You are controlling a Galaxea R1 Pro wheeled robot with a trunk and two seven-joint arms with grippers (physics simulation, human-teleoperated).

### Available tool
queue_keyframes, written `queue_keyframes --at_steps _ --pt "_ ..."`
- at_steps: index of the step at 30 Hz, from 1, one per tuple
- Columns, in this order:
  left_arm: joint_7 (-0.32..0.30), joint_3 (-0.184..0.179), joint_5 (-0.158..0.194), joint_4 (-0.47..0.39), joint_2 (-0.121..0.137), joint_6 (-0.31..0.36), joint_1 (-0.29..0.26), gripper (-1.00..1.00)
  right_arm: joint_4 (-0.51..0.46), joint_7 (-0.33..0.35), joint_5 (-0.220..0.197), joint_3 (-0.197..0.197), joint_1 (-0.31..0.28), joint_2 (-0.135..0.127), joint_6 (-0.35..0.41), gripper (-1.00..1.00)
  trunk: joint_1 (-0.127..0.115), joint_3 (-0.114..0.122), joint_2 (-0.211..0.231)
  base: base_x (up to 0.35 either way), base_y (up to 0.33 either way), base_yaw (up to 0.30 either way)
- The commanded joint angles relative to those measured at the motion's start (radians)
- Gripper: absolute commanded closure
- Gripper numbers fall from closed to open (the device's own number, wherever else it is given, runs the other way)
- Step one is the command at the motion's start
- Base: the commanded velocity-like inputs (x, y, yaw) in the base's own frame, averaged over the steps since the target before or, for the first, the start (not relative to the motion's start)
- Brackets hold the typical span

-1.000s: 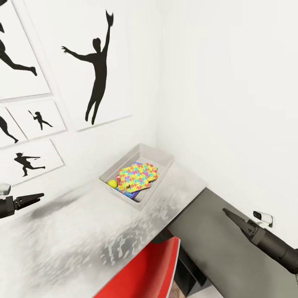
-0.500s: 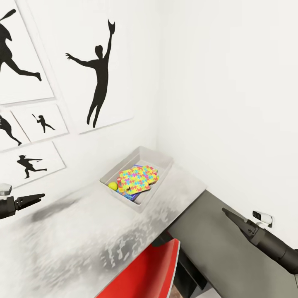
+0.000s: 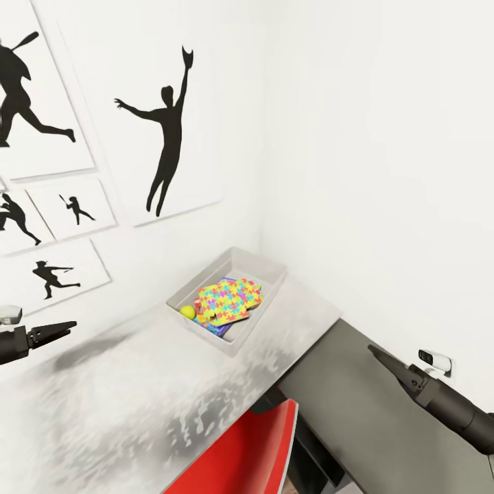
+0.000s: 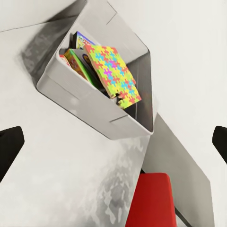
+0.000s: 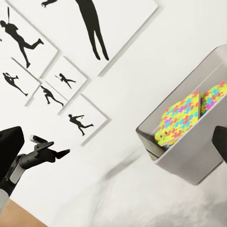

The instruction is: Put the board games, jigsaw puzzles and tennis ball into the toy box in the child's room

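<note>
The light grey toy box [image 3: 269, 265] stands on the table [image 3: 130, 405] in the wall corner. A multicoloured jigsaw puzzle [image 3: 229, 298] lies on top inside it, the tennis ball [image 3: 187, 312] sits at its near-left end, and a board game [image 4: 77, 60] shows beneath the puzzle. My left gripper [image 3: 66, 328] hovers open over the table's left side, well short of the box. My right gripper [image 3: 374, 352] hangs open off the table's right end, empty. The bed is out of view.
A red chair [image 3: 247, 453] is tucked against the table's near edge. Silhouette posters [image 3: 161, 116] cover the left wall. A dark grey counter top [image 3: 370, 425] runs along the right wall, where a white socket [image 3: 435, 358] sits.
The whole head picture has shifted slightly, so the camera moved. Both grippers and the toy box contents keep their places.
</note>
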Motion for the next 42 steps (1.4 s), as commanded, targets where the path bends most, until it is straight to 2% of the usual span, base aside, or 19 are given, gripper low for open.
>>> queue_keyframes --at_steps 1,42 --pt "-0.009 0.001 -0.011 -0.001 0.0 0.01 -0.001 -1.0 0.0 0.001 -0.003 0.0 -0.001 0.0 0.008 -1.0 0.001 0.0 -0.002 0.0 0.0 0.0" --pt "-0.009 0.0 -0.011 0.0 -0.005 0.01 -0.001 -1.0 0.001 0.002 -0.003 0.0 -0.001 0.004 0.007 -1.0 0.001 0.066 -0.002 0.0 -0.003 -0.018"
